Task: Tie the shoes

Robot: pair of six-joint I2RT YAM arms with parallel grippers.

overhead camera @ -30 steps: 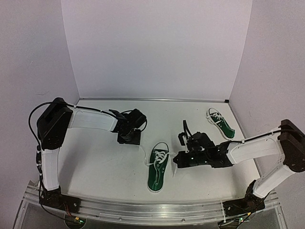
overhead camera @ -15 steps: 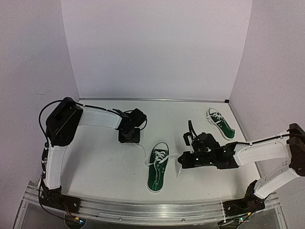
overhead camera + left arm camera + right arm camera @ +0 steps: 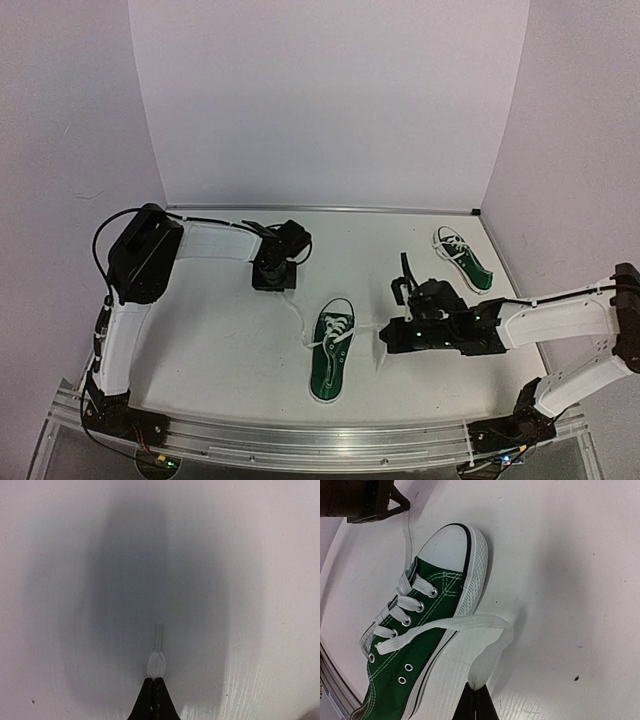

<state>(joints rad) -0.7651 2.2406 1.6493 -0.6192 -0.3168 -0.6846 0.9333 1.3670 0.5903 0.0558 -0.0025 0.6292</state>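
The nearer of the shoes (image 3: 334,352) (image 3: 427,612), dark green with a white toe cap, lies mid-table with its white laces loose. One lace (image 3: 299,320) runs to my left gripper (image 3: 272,284) (image 3: 154,681), which is shut on the lace end (image 3: 156,665), its clear tip (image 3: 159,636) sticking out past the jaws. The other lace (image 3: 470,625) loops off the shoe's side to my right gripper (image 3: 386,337) (image 3: 476,687), shut on it just above the table. The second shoe (image 3: 463,258) lies at the far right, untouched.
White walls close in the back and both sides of the white table (image 3: 210,340). My left gripper's black body (image 3: 362,500) shows beyond the shoe's toe in the right wrist view. A metal rail (image 3: 300,440) runs along the near edge.
My left gripper has shut on the lace end and drifted slightly away from the shoe. The right gripper has slid a little to the right, still holding its lace.
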